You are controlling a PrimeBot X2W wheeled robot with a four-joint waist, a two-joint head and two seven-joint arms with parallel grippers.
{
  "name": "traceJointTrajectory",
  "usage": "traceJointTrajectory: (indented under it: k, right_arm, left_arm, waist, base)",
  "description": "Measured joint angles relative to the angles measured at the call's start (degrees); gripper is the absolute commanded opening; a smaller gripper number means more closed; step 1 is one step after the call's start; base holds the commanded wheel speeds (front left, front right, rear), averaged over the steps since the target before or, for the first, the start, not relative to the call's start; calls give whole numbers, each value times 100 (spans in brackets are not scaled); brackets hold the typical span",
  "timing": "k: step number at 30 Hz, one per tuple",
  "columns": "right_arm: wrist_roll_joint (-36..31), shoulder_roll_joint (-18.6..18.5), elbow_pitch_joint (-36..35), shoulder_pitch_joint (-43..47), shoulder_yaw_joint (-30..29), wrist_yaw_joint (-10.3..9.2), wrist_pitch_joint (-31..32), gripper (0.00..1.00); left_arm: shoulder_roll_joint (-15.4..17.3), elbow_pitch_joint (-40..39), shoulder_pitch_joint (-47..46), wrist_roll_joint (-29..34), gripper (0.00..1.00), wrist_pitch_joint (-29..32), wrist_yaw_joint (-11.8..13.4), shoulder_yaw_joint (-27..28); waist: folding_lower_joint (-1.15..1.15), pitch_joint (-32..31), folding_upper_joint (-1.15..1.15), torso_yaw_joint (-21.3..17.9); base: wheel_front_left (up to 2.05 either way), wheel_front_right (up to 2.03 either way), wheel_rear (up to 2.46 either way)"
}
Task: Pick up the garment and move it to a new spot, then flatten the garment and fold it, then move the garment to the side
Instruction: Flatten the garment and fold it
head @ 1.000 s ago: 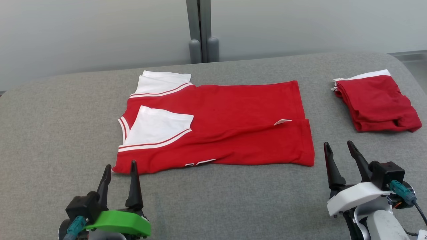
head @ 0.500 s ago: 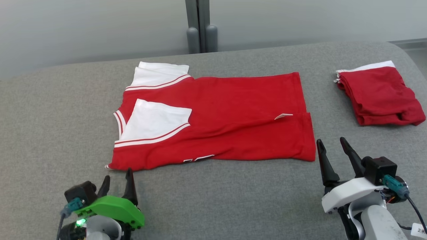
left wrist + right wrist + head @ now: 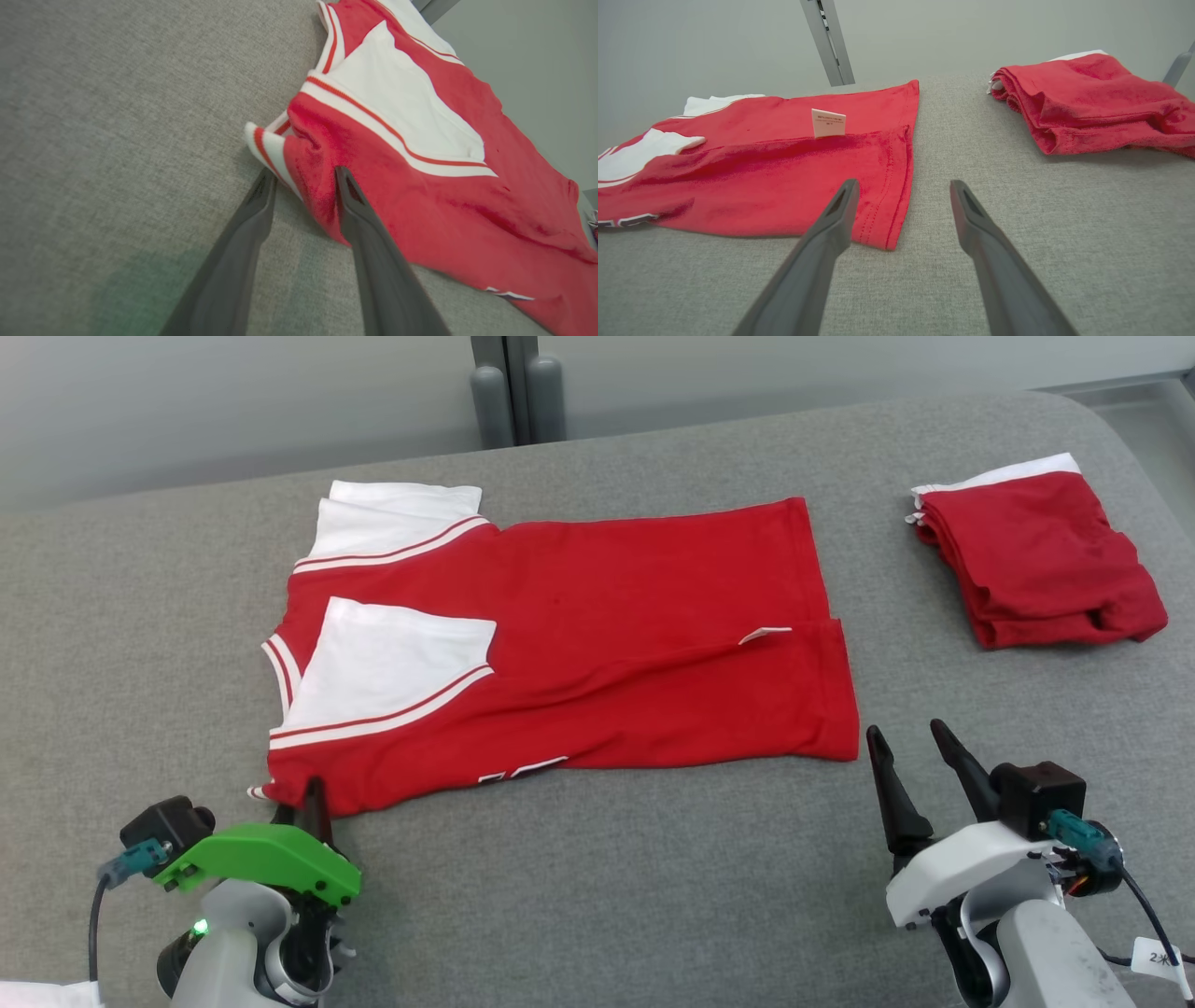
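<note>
as left claw (image 3: 304, 171) straddles garment (image 3: 607, 607) corner — right claw (image 3: 905, 728) sits beside hem.

Red garment (image 3: 607, 616), white red-striped sleeves (image 3: 397, 658) folded inward, lying flat, collar end left

The red jersey (image 3: 635, 588) is soft, matt knit cloth; the grey table cover (image 3: 597, 896) is rough woven fabric.

Grey counter, a folded red pile, a wall behind

The cloth-covered counter (image 3: 597, 896) has a rounded far right corner. Toward its far right lies a folded red pile (image 3: 1036, 560) with a white strip along its back edge. Behind stands a plain pale wall (image 3: 233, 411), with a grey upright post (image 3: 509, 383) against it.
</note>
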Motion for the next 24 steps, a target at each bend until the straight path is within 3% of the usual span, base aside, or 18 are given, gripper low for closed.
traceJointTrajectory:
  k: [3, 20, 22, 24]
  right_arm:
    - [79, 0, 134, -5, -2, 0, 136, 100]
    - [380, 1, 1919, -1079, 287, 0, 523, 100]
    - [447, 1, 2124, -1214, 356, 0, 502, 52]
    - [537, -2, 2298, -1321, 397, 0, 464, 34]
  left_arm:
    - [-1, 38, -42, -53, 0, -130, -5, -25]
    - [-8, 60, -237, 56, 0, -1015, -236, -321]
    - [-8, 69, -246, 54, 0, -1070, -250, -336]
    - [-8, 79, -260, 36, 0, -1115, -254, -354]
  waist:
    - [0, 61, 0, -25]
    - [0, 198, 0, 293]
    - [0, 208, 0, 320]
    - [0, 211, 0, 332]
  base:
    - [0, 0, 0]
    - [0, 0, 0]
    - [0, 0, 0]
    - [0, 0, 0]
